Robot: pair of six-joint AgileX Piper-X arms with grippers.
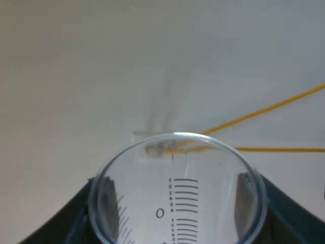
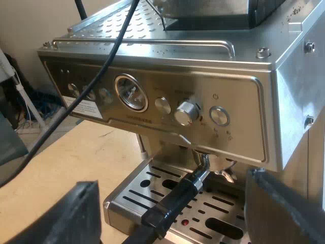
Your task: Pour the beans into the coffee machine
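My left gripper is shut on a clear measuring glass, with a black finger on each side of its wall. I look in over its round rim, and the printed scale lines show through it. My right gripper is open, its two black fingers wide apart in front of the espresso machine. The metal holder is locked into the machine's front. Its dark handle reaches out over the drip tray, between my right fingers. The base of the bean hopper stands on the machine's top.
Beyond the glass lies a pale surface crossed by two yellow lines. The machine's front panel carries a round gauge, a knob and buttons. A light wooden tabletop lies beside the drip tray.
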